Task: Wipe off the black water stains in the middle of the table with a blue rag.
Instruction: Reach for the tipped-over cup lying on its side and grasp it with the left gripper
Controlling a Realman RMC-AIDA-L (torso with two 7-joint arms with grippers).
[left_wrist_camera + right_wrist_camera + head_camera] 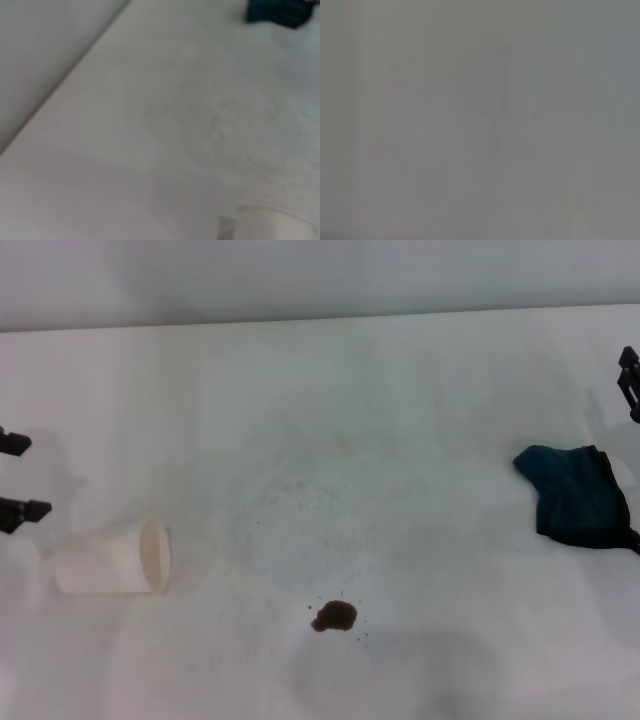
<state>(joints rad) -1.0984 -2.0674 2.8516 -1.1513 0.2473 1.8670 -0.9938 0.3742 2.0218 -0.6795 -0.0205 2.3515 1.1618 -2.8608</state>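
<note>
The black water stain (334, 617) is a small dark blotch with tiny specks around it, on the white table (330, 440), near the front middle. The blue rag (578, 498) lies crumpled at the table's right side; it also shows in the left wrist view (277, 11), far off. My left gripper (15, 476) is at the left edge, open and empty, just behind a tipped cup. My right gripper (629, 380) is at the right edge, behind the rag and apart from it. The right wrist view shows only plain grey.
A white cup (110, 558) lies on its side at the front left, mouth toward the middle; its rim also shows in the left wrist view (272, 222). The table's back edge (320, 318) meets a grey wall.
</note>
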